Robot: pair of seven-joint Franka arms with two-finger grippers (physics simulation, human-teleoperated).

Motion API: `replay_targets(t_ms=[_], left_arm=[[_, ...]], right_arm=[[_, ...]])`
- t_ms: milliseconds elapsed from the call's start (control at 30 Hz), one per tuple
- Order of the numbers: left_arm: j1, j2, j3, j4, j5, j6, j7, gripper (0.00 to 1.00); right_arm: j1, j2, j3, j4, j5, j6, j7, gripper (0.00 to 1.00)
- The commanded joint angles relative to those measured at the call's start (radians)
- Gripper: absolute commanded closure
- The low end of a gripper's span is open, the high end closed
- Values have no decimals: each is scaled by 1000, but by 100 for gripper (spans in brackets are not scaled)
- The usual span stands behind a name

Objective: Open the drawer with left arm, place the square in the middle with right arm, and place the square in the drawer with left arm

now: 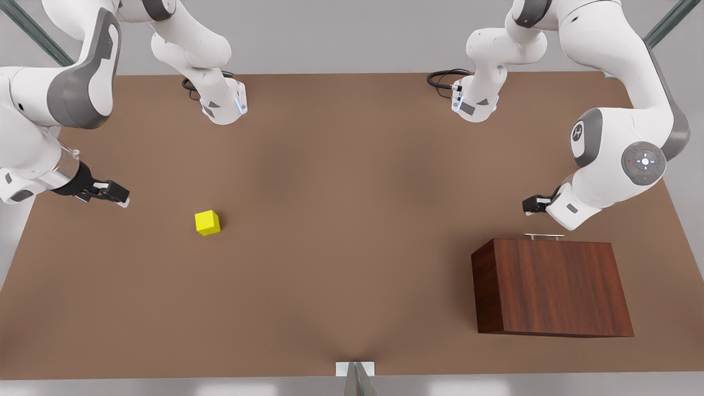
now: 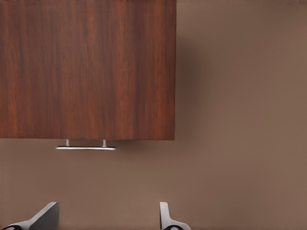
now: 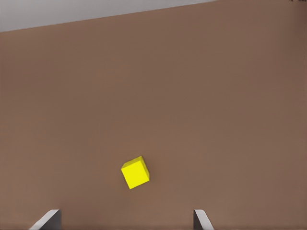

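The left gripper [image 1: 529, 205] hangs with fingers spread just off the silver handle [image 1: 544, 236] of the shut drawer [image 1: 551, 286], near the table [image 1: 352, 286] edge on the front view's right. Across open tabletop, the right gripper [image 1: 122, 198], also spread, hovers near the yellow square [image 1: 207, 223], nothing between them.

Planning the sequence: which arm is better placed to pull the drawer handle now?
Left. The left gripper hovers open just behind the handle of the shut drawer; the right gripper waits by the square.
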Motion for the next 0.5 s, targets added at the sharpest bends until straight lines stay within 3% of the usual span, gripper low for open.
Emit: replay_targets(t_ms=[0, 100, 200, 233, 400, 433, 467], left_arm=[[0, -1, 0, 0, 3, 11, 36, 0], [0, -49, 14, -53, 12, 17, -15, 0], [1, -142, 55, -190, 13, 89, -426, 0], [0, -200, 58, -303, 7, 196, -553, 0], [3, -222, 90, -487, 3, 486, -1119, 0], [5, -276, 92, -634, 3, 671, -1214, 0], [8, -276, 96, -665, 3, 734, -1320, 0]], right_arm=[[0, -1, 0, 2, -7, 1, -52, 0], [-6, -1, -6, 2, -4, 30, -52, 0], [3, -2, -6, -39, -6, 30, -52, 0], [-1, -5, -4, -72, 4, 35, -54, 0], [-24, -58, -4, -375, 11, 276, -201, 0], [-24, -59, -6, -406, 10, 287, -221, 0], [-24, -61, -6, -437, -4, 310, -221, 0]])
